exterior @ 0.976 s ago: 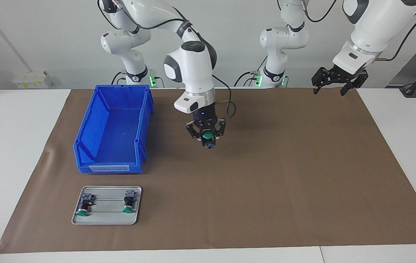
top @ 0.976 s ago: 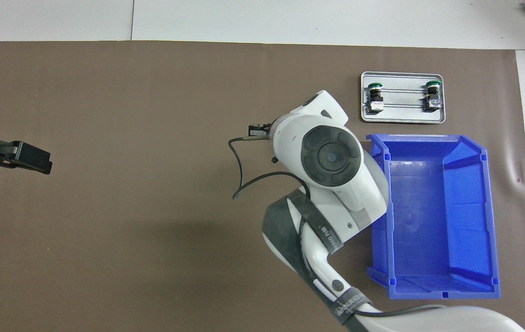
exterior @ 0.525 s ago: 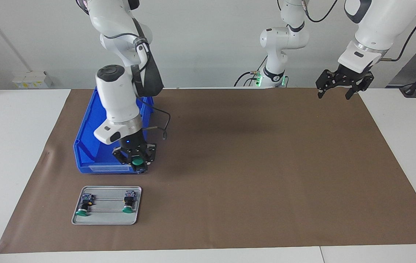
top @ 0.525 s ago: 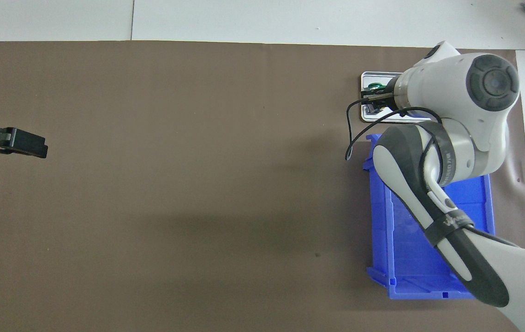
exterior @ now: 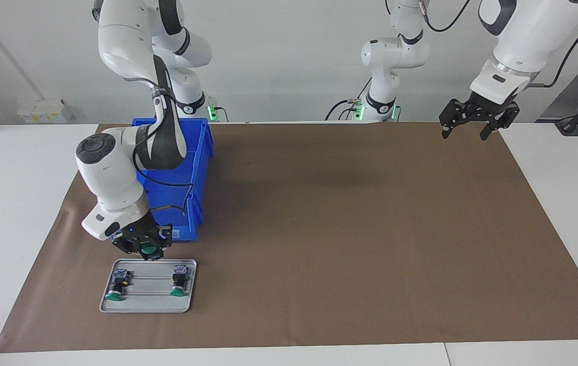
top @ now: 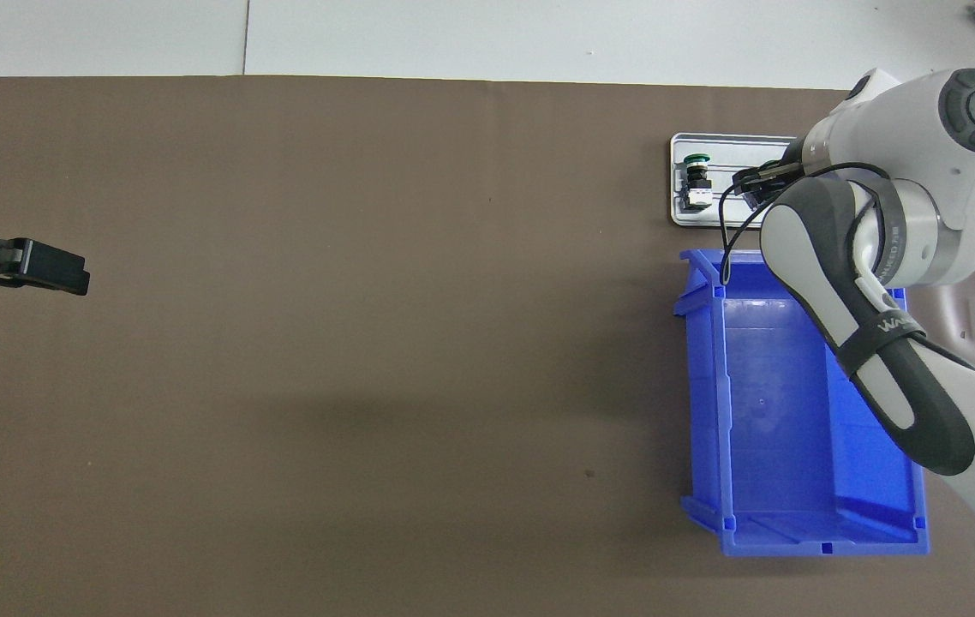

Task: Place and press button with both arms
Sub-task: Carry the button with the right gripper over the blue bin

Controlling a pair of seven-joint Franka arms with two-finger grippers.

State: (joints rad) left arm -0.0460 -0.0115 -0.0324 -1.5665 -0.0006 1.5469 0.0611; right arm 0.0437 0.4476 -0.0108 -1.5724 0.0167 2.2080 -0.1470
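Observation:
My right gripper (exterior: 147,250) is shut on a button (exterior: 149,249) whose green cap shows between its fingers. It hangs over the edge of the small metal tray (exterior: 144,304). Two more green-capped buttons lie on the tray's rails, one (exterior: 115,285) toward the right arm's end and one (exterior: 178,282) beside it. In the overhead view the right arm covers part of the tray (top: 706,219), so only one lying button (top: 696,177) shows. My left gripper (exterior: 471,128) waits open and raised over the left arm's end of the table (top: 68,278).
A blue bin (exterior: 199,168) stands just nearer to the robots than the tray, with nothing visible inside (top: 720,403). A brown mat (exterior: 350,244) covers the table. The right arm's forearm passes over the bin.
The right arm has swung with the button from over the middle of the mat, past the bin, to over the tray's edge. The left gripper has barely moved.

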